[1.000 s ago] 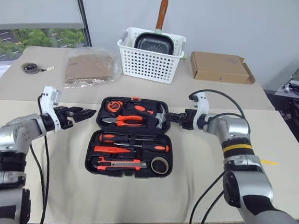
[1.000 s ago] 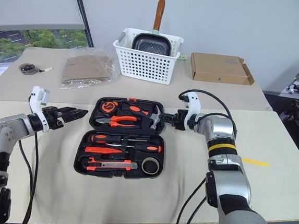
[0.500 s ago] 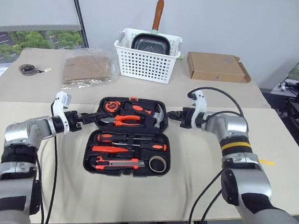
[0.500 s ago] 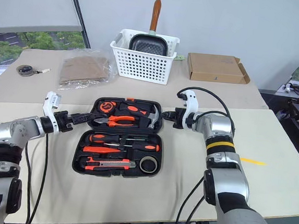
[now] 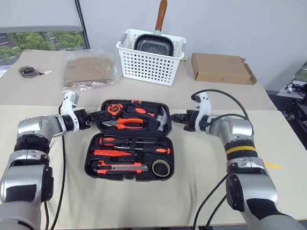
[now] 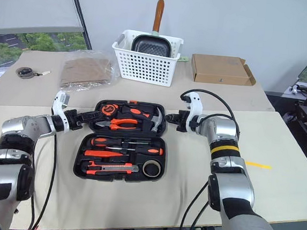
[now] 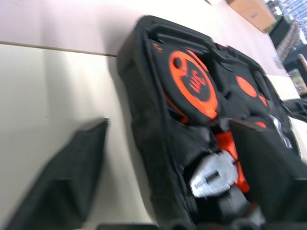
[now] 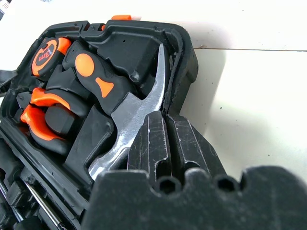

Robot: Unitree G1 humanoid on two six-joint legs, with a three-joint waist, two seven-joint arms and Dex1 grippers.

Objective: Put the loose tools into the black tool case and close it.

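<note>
The black tool case (image 5: 88, 166) lies open and flat on the table. Its near half holds two long screwdrivers (image 5: 135, 144), a slim orange screwdriver (image 5: 111, 153), the utility knife (image 5: 121, 168) and the tape roll (image 5: 161, 169). The far half holds pliers, a hammer and a tape measure. My left gripper (image 5: 99, 115) is open at the far half's left rim, one finger (image 7: 67, 177) outside on the table and the other over the tray. My right gripper (image 5: 174, 117) is shut, its tips (image 8: 165, 120) against the right rim by the hammer head.
Behind the case stands a white slotted basket (image 5: 147, 66) with a pan in it. A cardboard box (image 5: 222, 68) lies to its right and a clear bag of brown material (image 5: 90, 70) to its left. A small round object (image 5: 27, 71) sits far left.
My left gripper has moved slightly right at the case's left rim. The right gripper's fingers have closed, and it has stayed at the right rim.
</note>
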